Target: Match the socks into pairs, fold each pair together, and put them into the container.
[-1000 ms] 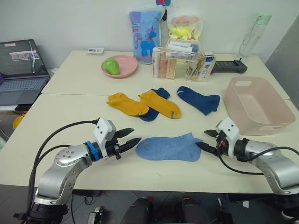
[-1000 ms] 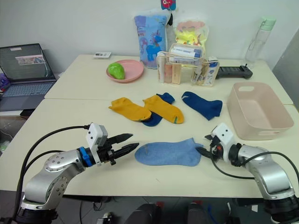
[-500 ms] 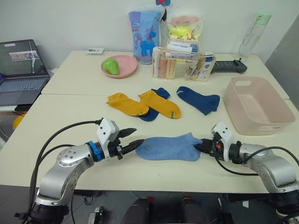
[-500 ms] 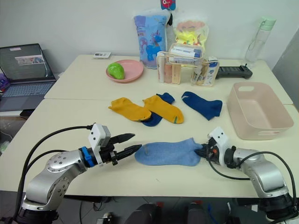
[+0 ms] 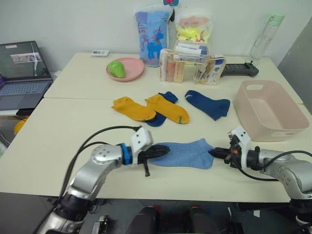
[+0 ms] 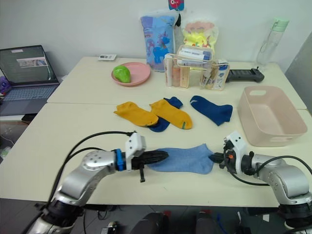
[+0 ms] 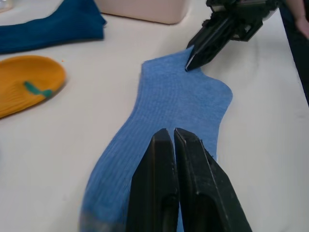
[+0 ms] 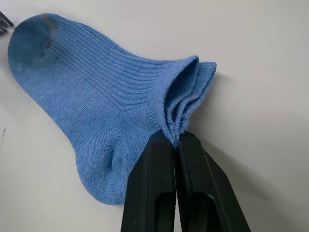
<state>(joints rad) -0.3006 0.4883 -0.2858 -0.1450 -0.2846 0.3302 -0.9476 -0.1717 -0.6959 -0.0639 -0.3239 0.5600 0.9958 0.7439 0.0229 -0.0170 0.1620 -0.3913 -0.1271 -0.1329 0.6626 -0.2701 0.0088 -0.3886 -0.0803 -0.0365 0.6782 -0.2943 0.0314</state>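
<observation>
Socks are my job, and only my right gripper holds the light blue ones. My left gripper (image 5: 157, 151) has its fingers pressed together above the toe end; my right gripper (image 5: 218, 154) has its fingers pinched on the cuff, where the right wrist view shows several knit edges stacked, so I judge both light blue socks (image 5: 187, 152) lie one on top of the other as a matched pair. Their long axis runs left to right between my hands, flat on the near edge of the table (image 5: 58, 126), toe at my left and cuff at my right. That line is what the next move turns on: to fold the pair, one end has to travel along this axis over to the other, and each hand sits right at its own end.

Beyond them, toward the far side, the two mustard yellow socks (image 5: 132, 108) lie side by side, the right one overlapping a navy sock (image 5: 163, 107) that shows above and below it. The second navy sock (image 5: 207, 104) lies apart, just to the right of those. The container (image 5: 287, 124) stands to the right, nearer my right arm than my left, and holds nothing that I can see. The light blue knit looks soft and ribbed, with a darker smudge at the toe.
</observation>
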